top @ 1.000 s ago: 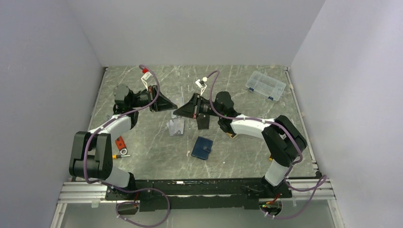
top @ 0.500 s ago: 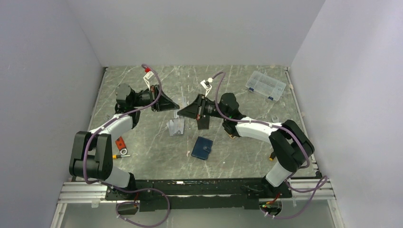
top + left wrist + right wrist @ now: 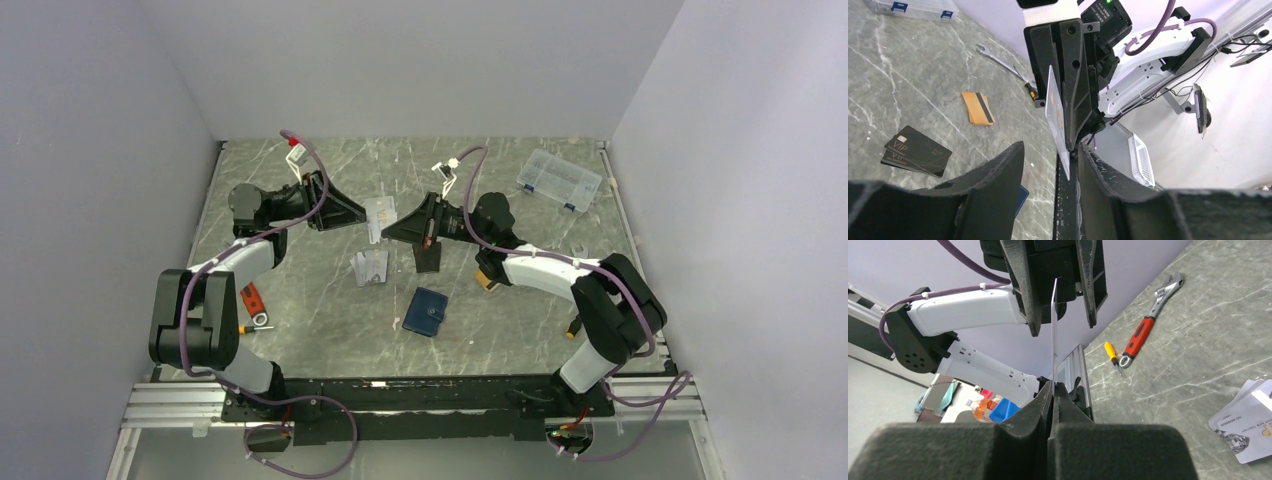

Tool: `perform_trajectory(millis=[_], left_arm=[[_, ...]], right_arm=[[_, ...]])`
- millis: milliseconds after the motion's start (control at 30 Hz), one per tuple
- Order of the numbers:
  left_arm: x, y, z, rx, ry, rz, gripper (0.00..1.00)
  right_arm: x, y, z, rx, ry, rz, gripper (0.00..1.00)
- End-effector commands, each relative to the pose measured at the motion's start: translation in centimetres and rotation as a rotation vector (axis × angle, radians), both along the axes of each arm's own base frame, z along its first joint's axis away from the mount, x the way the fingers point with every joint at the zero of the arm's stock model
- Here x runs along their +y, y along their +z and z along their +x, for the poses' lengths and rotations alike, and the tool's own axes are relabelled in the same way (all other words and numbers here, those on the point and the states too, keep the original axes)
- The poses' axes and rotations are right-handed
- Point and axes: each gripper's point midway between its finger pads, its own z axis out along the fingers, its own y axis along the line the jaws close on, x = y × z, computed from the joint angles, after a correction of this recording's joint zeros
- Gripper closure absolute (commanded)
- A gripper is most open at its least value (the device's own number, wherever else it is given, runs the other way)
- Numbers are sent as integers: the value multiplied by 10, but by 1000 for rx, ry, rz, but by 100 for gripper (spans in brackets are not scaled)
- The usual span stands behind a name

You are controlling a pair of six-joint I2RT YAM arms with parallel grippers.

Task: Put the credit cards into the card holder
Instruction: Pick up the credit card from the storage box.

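Handover: right gripper [image 3: 1053, 388] pinches the pale card [image 3: 1054, 325]; left gripper [image 3: 1048, 150], spread around it, should close squarely before release; card holder [image 3: 426, 312] lies at 6 o'clock.

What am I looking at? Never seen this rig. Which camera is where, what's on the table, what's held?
These are two robots, a left arm and a right arm, bolted at the near edge of a table. The wide picture comes from a fixed camera above and behind them. The other two come from a camera on each wrist, looking along its own fingers. The right gripper is shut on the edge of a white card, holding it flat in the air. The left gripper is open, its fingers either side of that card. On the table lie the navy card holder, folded shut, some silver-grey cards, black cards, an orange card, a clear box and a red-handled wrench.
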Motion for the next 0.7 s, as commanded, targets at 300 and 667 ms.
perform_trajectory(millis=[300,667], left_arm=[[-6,22,-3,-59,-18,-55,50],[-6,29,-1,-110,16,-21,72]], right_arm=[[13,19,-11,-65,84,27,100],[20,5,-9,-52,93,-32,100]])
